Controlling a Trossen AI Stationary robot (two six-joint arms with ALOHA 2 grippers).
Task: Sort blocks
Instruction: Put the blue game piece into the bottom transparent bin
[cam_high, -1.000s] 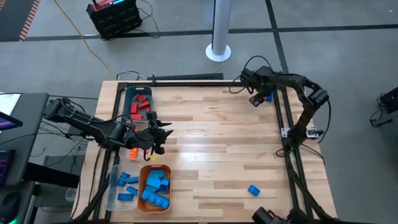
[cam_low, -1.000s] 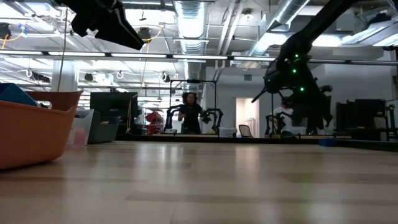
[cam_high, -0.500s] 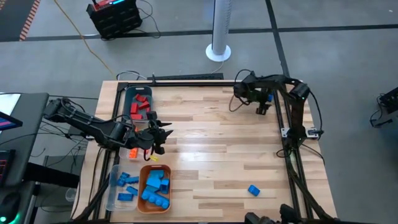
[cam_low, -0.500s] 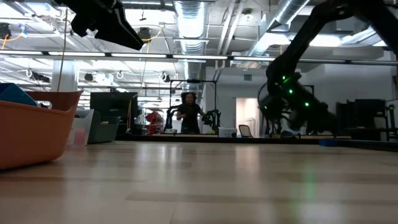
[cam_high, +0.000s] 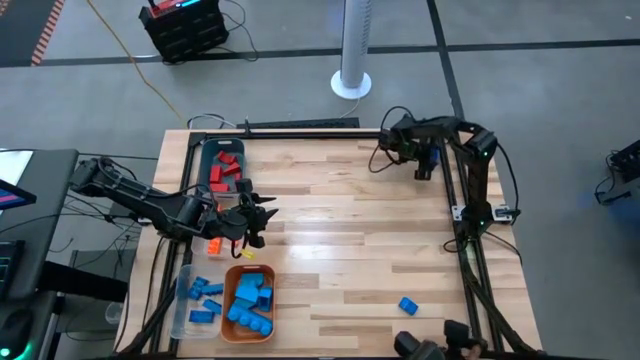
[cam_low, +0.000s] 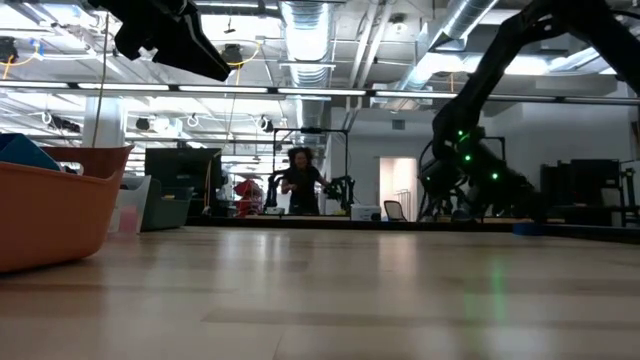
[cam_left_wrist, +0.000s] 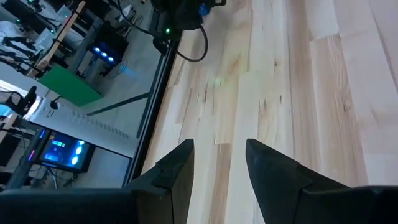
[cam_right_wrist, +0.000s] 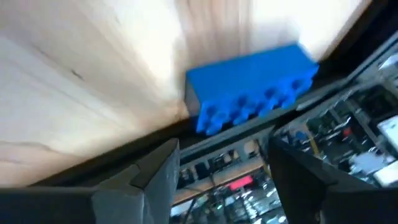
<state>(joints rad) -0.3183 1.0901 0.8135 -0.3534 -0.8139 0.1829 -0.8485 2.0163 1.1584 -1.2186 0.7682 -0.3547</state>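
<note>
The right gripper (cam_high: 420, 160) hovered at the table's far right edge, its jaws apart and empty, with a blue block (cam_right_wrist: 252, 84) lying just ahead of them against the black frame rail (cam_high: 447, 190). The block's long axis seemed to run along the rail, which could crowd one finger. The left gripper (cam_high: 250, 217), also spread and empty, waited near nine o'clock by the orange tray (cam_high: 230, 300). Another blue block (cam_high: 408, 305) lay at five o'clock.
</note>
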